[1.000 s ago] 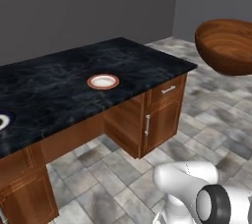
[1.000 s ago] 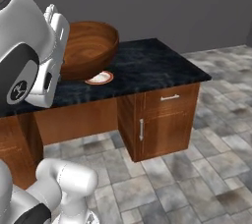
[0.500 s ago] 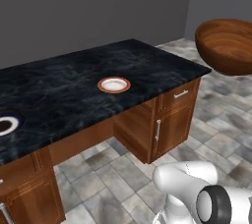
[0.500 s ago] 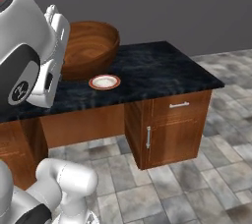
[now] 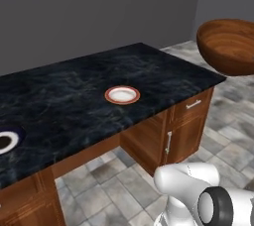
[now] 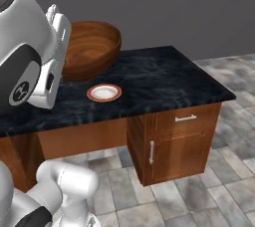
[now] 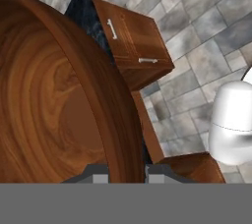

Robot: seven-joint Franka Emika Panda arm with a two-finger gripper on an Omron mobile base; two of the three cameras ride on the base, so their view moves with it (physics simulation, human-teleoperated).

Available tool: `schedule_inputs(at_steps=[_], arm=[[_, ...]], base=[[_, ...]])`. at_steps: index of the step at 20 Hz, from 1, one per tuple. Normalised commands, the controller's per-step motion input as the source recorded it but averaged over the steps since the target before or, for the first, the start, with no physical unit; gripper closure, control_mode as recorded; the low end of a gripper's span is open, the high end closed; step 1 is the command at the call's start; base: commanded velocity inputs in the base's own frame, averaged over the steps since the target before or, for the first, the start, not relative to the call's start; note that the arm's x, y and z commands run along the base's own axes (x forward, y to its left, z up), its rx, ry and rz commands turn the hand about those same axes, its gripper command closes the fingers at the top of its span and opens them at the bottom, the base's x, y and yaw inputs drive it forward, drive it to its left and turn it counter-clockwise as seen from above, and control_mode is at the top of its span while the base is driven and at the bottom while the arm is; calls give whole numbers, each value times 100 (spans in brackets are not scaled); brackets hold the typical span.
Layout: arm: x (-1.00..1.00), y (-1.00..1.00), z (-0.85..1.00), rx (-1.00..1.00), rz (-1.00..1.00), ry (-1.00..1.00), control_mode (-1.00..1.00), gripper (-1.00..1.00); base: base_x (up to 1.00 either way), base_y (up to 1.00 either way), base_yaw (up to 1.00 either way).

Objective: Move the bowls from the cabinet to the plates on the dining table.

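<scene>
My gripper (image 7: 127,174) is shut on the rim of the dark brown bowl (image 7: 49,100), which I hold in the air, tilted. The bowl (image 5: 228,46) hangs off the table's right end in the left base view, and in the right base view the bowl (image 6: 92,47) is beside my white hand, above the table's far side. On the black marbled dining table (image 5: 74,86) lies the orange-red-rimmed plate (image 5: 122,94) with a white centre, also seen as the plate (image 6: 104,92) just below the bowl. The dark navy plate (image 5: 6,141) lies at the table's left edge. The red bowl and the cabinet are out of view.
The table's wooden base has a drawer (image 6: 185,118) and a door with silver handles at its right end (image 5: 193,104). Grey stone tiles (image 6: 209,191) cover the floor around it. A plain grey wall (image 5: 99,7) stands behind the table.
The whole scene has shifted as the base drives: the table and its plates now sit further right and closer in both base views. The brown bowl stays in the gripper.
</scene>
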Motion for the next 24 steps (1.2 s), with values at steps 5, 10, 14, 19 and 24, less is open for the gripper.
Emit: schedule_inputs(at_steps=[5,10,14,19,24], arm=[[0,0,0,0,0,0,100,100],[0,0,0,0,0,0,100,100],[0,0,0,0,0,0,100,100],[0,0,0,0,0,0,100,100],[0,0,0,0,0,0,100,100]], base=[[62,-8,4],[62,-8,4],[62,-8,4],[62,-6,5],[61,-4,7]])
